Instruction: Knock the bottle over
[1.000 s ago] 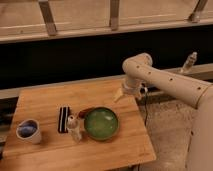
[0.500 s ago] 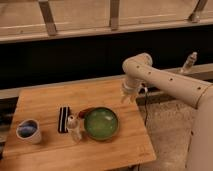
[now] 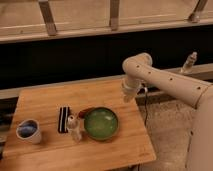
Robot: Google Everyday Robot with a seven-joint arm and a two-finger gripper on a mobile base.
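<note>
A light wooden table point(image 3: 45, 102) with a rectangular top fills the lower left of the camera view, in front of a dark wall with a pale ledge running along it. A cream-coloured robot arm point(image 3: 170, 85) reaches in from the right, bends at a rounded elbow and points downward. Its gripper point(image 3: 126, 97) hangs over the far right part of the table, near the back edge. The gripper is closed.

The small pale bottle point(image 3: 74, 128) stands upright near the front middle of the table, well apart from the gripper. Just to its right sits a round green bowl point(image 3: 101, 123), close beside the bottle; whether the two touch is unclear. A small reddish-brown object point(image 3: 86, 111) peeks out behind the bowl's far left rim. Just left of the bottle lies a flat black rectangular object with pale stripes point(image 3: 63, 119). Farther left, near the table's front left corner, sits a squat blue-and-white cup point(image 3: 29, 131), well away from the other items.
</note>
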